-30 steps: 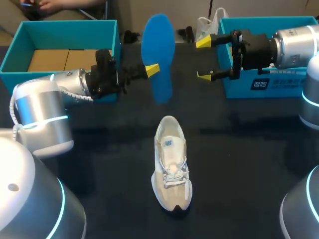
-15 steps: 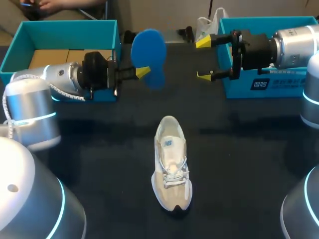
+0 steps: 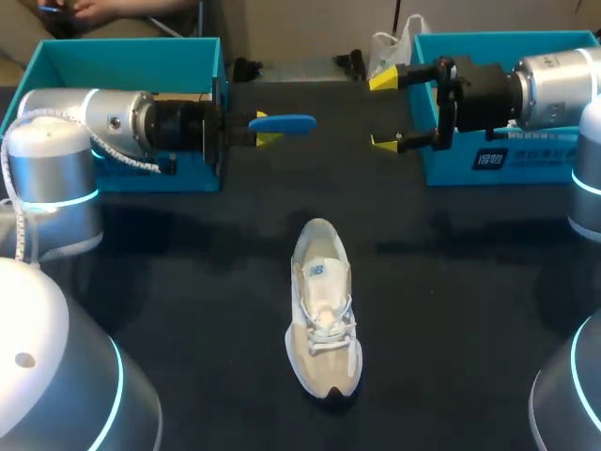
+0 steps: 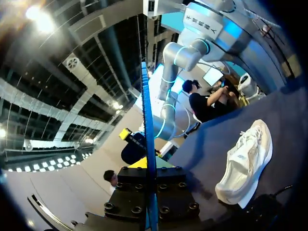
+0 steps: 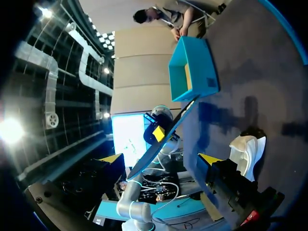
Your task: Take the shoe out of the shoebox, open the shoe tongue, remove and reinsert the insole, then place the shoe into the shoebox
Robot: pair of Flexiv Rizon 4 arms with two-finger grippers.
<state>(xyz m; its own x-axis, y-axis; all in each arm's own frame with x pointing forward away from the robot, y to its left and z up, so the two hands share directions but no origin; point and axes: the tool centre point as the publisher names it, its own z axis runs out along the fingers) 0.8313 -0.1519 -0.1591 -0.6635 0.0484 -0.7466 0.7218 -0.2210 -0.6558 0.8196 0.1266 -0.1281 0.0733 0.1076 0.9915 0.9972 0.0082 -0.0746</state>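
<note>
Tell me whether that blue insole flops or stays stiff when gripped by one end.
Probably fairly stiff: pinched at one end by the left hand, the blue insole juts out without visible droop. Likely light, since edge-on it looks thin. That thinness suggests it may flex if pushed into the shoe.

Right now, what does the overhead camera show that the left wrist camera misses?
Head view only: the left shoebox, the right shoebox, and the open, empty right gripper. Left wrist view only: close up, the left gripper clamped on the blue insole, seen edge-on. Both: the insole, its gripper, and the pale shoe on the table.
</note>
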